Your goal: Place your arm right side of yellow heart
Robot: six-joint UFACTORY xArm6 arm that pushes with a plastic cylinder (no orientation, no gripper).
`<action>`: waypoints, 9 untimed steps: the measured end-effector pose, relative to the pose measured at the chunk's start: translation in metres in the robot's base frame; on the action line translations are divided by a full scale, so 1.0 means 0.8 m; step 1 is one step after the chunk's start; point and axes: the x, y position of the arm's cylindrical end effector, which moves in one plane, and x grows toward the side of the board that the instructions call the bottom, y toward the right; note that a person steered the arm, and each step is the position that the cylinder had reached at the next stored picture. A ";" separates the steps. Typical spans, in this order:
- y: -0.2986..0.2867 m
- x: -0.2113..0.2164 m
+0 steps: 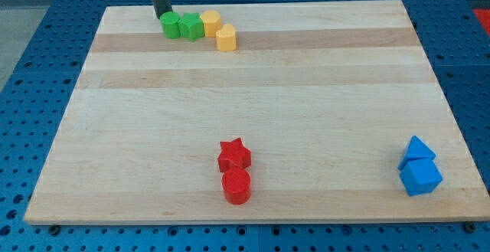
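Note:
Two yellow blocks sit near the view's top, left of centre. One yellow block [210,22] touches the green pair; the other yellow block [226,37] lies just below and right of it. The lower right one is the heart. Two green blocks [181,26] lie side by side to their left. My tip [161,14] stands at the board's top edge, just above and left of the leftmost green block, to the left of both yellow blocks.
A red star [234,155] and a red cylinder [236,184] sit near the view's bottom centre. Two blue blocks [419,166] sit at the bottom right. The wooden board [253,99] rests on a blue perforated table.

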 end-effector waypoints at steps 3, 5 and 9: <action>0.015 -0.023; 0.085 -0.034; 0.278 0.081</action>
